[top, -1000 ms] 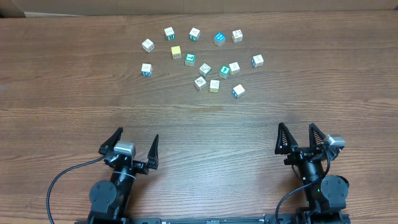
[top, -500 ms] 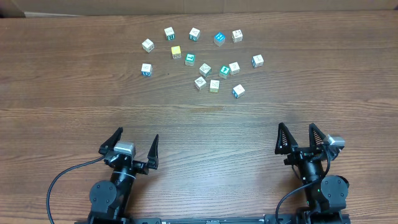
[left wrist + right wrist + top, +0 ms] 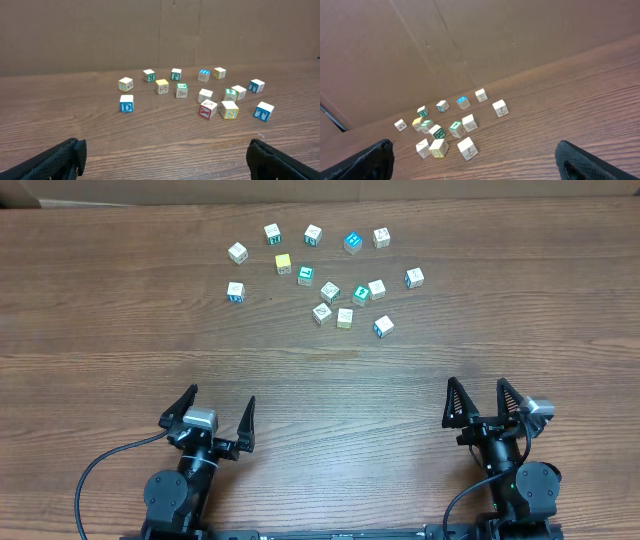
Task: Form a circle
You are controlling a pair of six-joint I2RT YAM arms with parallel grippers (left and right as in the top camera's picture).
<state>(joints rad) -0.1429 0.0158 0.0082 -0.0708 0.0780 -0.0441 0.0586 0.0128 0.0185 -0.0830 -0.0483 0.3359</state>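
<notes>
Wooden letter blocks (image 3: 330,291) are lying scattered on the far tabletop (image 3: 120,330), no circle begun, and I am holding both jaws spread and empty, probably needing to reach toward them first.

matt wood-grain table (image 3: 120,330); small painted blocks (image 3: 330,292), seemingly wooden.

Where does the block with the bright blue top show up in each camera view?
Overhead: blue-topped block in the far row, second from right.
Left wrist: blue-topped block at the back, right of centre.
Right wrist: blue-topped block in the far row, left of centre.
Shared landmark: the pale block just right of it, ending that row.
</notes>
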